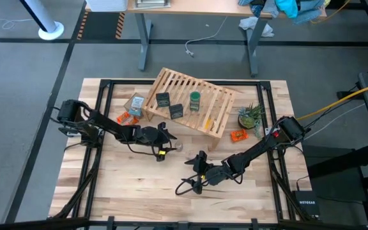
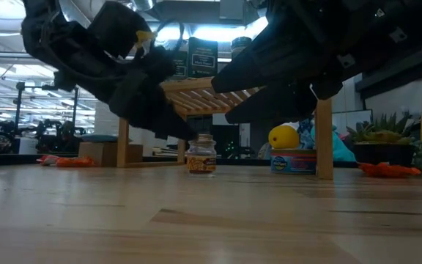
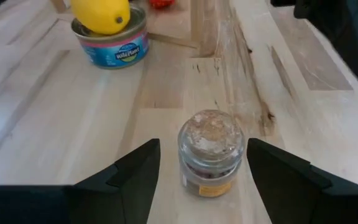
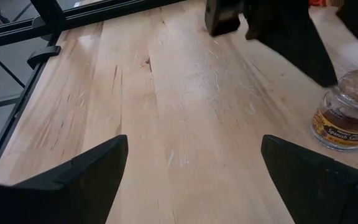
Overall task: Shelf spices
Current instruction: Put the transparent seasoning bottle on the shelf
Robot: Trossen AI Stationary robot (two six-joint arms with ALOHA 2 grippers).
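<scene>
- Tiny clear glass jar point(image 3: 210, 152) stands upright on tabletop point(image 3: 55, 137), cork top up, long axis vertical, right btwn the left gripper point(image 3: 202, 177) fingers point(image 3: 138, 177); gaps show on both sides, so jaws part-open, gripping nothing
- Left gripper nearer by far; right gripper point(image 4: 194, 171) sits further back, jaws wide, empty, jar point(image 4: 344, 115) off beyond one fingertip
- Judgement: next move = close on jar, lift to shelf point(image 1: 193, 99)
- Shelf already carries 2 dark squarish jars point(image 1: 163, 99) and green round jar point(image 1: 195, 100)
- Tuna can point(image 3: 112, 43) beyond the fingers w/ a lemon point(image 3: 101, 14) on it
</scene>
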